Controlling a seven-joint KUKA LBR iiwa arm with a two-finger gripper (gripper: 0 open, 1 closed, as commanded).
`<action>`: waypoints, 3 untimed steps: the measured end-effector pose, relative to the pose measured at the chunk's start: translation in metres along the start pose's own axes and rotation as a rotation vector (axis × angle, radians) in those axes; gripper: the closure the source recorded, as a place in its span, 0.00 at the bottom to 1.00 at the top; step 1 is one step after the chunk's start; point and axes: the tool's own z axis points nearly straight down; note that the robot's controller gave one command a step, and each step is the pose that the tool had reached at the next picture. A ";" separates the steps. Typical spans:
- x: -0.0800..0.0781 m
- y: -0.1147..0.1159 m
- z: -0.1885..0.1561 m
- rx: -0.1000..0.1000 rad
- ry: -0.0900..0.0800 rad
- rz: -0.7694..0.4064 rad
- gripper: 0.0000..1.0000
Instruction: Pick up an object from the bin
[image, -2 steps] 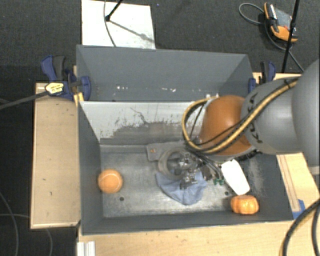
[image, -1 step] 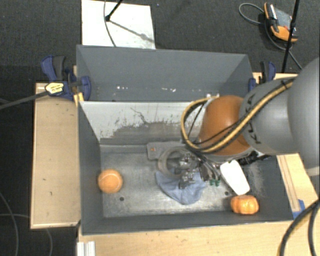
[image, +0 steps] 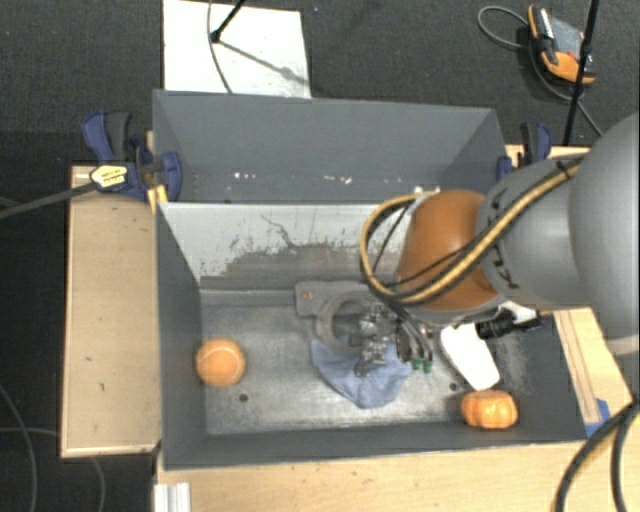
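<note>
Gripper low over blue cloth

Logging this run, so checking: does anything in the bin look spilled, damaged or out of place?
Nothing looks spilled or broken. The blue cloth lies crumpled mid-bin beneath the end effector; the orange ball, the white piece and the orange lump lie loose elsewhere.
</note>
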 end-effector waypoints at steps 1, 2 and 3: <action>0.002 0.001 -0.003 -0.001 0.003 0.057 1.00; 0.002 0.002 -0.021 -0.002 0.001 0.053 1.00; 0.000 0.002 -0.035 -0.002 -0.008 0.018 1.00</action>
